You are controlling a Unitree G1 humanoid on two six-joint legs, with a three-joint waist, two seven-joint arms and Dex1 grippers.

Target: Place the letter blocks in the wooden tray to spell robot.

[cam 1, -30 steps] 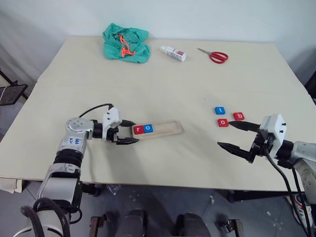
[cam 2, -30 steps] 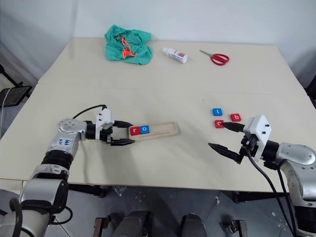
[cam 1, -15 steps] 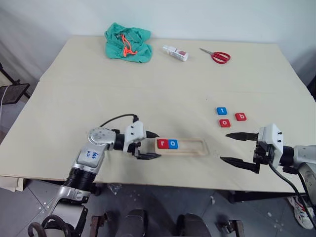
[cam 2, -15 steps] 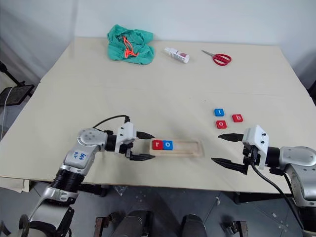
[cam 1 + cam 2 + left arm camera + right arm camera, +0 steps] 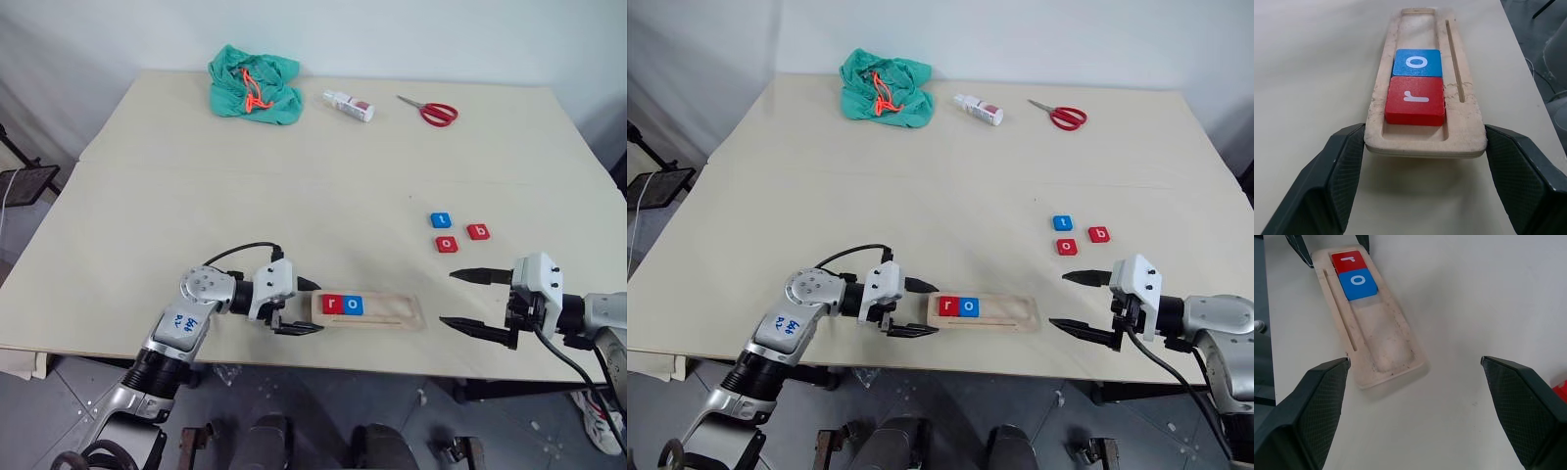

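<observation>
The wooden tray [image 5: 392, 311] lies near the table's front edge, with a red r block [image 5: 333, 305] and a blue o block [image 5: 355, 305] side by side at its left end. My left gripper [image 5: 302, 306] is part open around that end, one finger [image 5: 1347, 161] pressed against each long side. My right gripper [image 5: 452, 299] hovers open just past the tray's right end, with nothing between its fingers. Three loose letter blocks lie farther back on the right: a blue t [image 5: 441, 219], a red b [image 5: 478, 232] and a red o [image 5: 446, 245].
A crumpled green cloth [image 5: 252, 83] with an orange cord, a small white bottle [image 5: 348, 105] and red scissors [image 5: 426, 111] lie along the far side of the table. The table's front edge [image 5: 372, 364] runs close below the tray.
My left gripper has dragged the tray, with r and o in it, to the right and toward the front edge. The right gripper has drawn back slightly and stayed open.
</observation>
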